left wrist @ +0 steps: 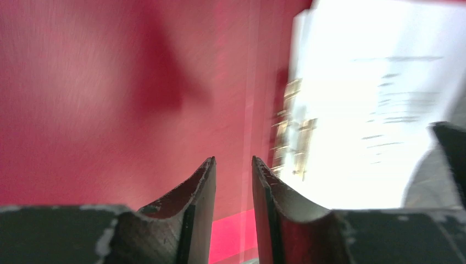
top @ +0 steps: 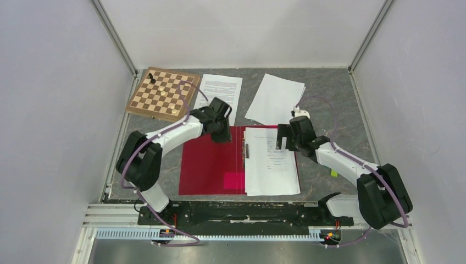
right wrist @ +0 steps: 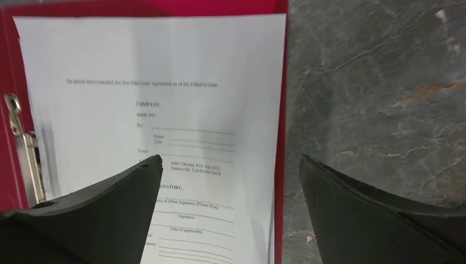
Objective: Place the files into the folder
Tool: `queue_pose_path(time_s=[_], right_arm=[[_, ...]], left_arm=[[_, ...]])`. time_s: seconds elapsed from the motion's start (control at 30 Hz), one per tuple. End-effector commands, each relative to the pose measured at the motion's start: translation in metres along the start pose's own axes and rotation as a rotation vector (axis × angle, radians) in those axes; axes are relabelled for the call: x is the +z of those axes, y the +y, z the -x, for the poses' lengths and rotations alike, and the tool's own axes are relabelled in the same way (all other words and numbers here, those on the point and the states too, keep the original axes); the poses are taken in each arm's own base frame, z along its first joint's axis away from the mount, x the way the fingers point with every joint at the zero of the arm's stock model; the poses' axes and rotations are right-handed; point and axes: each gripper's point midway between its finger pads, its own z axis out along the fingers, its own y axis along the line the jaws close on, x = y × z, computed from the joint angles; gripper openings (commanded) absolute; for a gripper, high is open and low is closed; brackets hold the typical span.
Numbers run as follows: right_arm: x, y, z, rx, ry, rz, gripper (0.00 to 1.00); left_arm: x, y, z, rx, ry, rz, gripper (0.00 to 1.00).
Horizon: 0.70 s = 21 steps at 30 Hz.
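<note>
The folder [top: 211, 159] lies open with files [top: 272, 162] on its right half. Left fingers [left wrist: 206, 181] are almost together, holding nothing; right fingers [right wrist: 132, 190] are spread.

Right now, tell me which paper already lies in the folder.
The printed sheet on the open folder's right half; the other two papers lie on the table behind it.
</note>
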Motion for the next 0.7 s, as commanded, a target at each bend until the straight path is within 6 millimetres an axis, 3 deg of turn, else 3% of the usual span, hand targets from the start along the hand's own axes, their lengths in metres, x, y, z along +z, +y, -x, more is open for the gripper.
queue_pose_path(time_s=[0.0, 0.17, 0.3, 0.37, 0.53, 0.67], right_arm=[[-0.004, -0.004, 0.056, 0.109, -0.108, 0.052, 0.98], [0.016, -0.011, 0.101, 0.221, -0.169, 0.106, 0.98], [0.038, -0.014, 0.132, 0.278, -0.202, 0.138, 0.98], [0.051, -0.017, 0.143, 0.303, -0.212, 0.135, 0.98], [0.083, -0.025, 0.155, 0.358, -0.207, 0.122, 0.98], [0.105, -0.031, 0.160, 0.366, -0.201, 0.105, 0.98]], left_arm=[[-0.026, -0.049, 0.076, 0.055, -0.168, -0.122, 0.39], [-0.006, -0.091, 0.141, 0.161, -0.247, -0.207, 0.45], [0.026, -0.100, 0.180, 0.237, -0.250, -0.234, 0.61], [0.036, -0.107, 0.198, 0.244, -0.271, -0.281, 0.64], [0.065, -0.125, 0.217, 0.283, -0.266, -0.371, 0.68], [0.087, -0.128, 0.222, 0.270, -0.263, -0.381, 0.69]])
